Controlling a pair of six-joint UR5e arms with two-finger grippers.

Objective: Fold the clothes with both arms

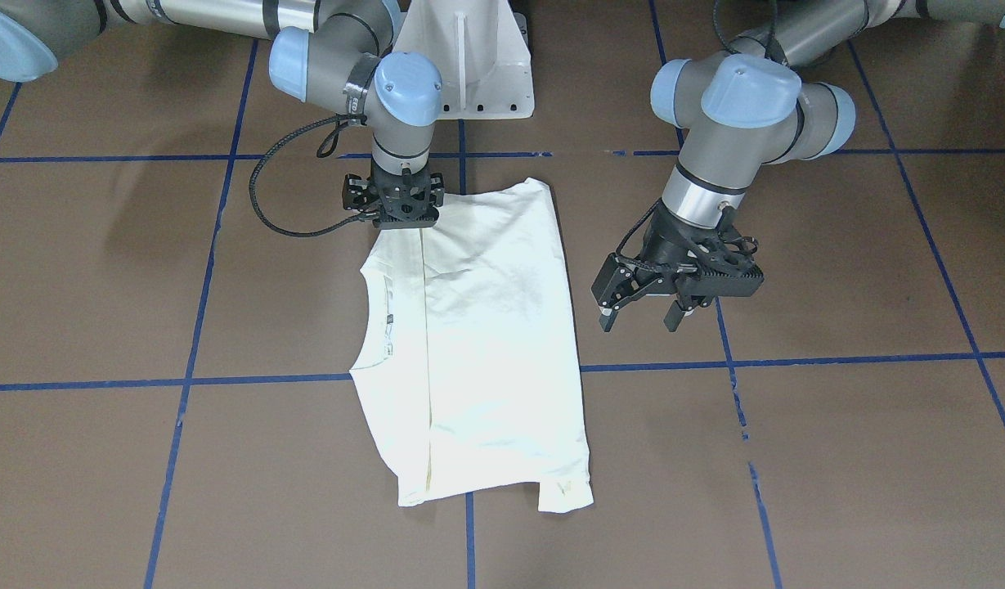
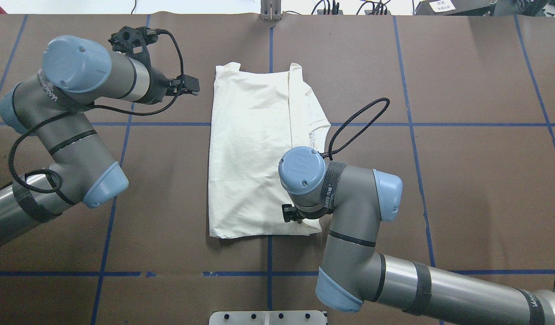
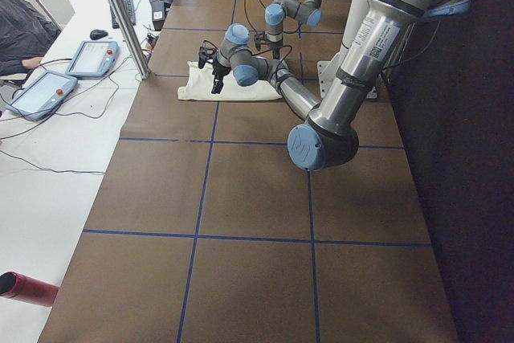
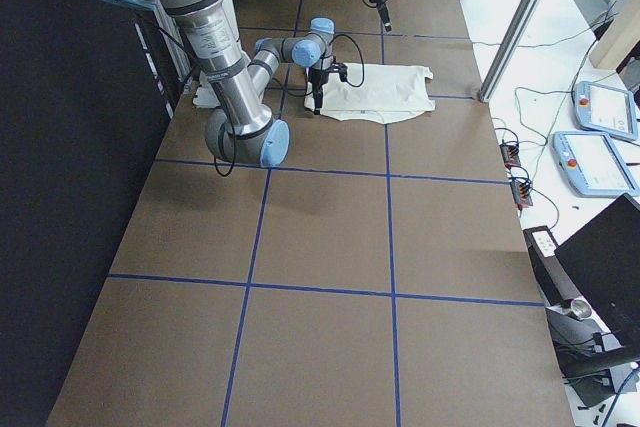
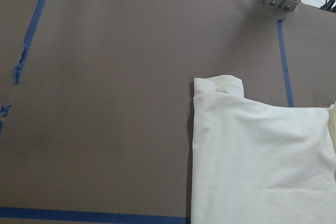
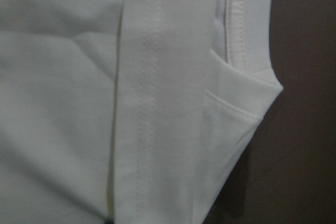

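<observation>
The cream-white shirt [image 1: 486, 343] lies folded into a long rectangle on the brown table, plain side up, its collar [image 1: 381, 319] showing at one long edge. My right gripper [image 1: 397, 222] points straight down onto the corner of the shirt [image 2: 250, 158] nearest the robot. Its fingers are hidden under the wrist, and the right wrist view holds cloth [image 6: 63, 103], a folded corner and some brown table. My left gripper [image 1: 639, 325] hangs open and empty above the table, beside the shirt's other long edge. The left wrist view shows the shirt's far corner [image 5: 262, 166].
Blue tape lines [image 1: 257, 380] divide the table into squares. The white pedestal [image 1: 469, 65] stands at the robot's edge and a metal post [image 2: 271, 11] at the far edge. Teach pendants [image 3: 88, 58] and a person's sleeve [image 3: 24, 34] are at a side table.
</observation>
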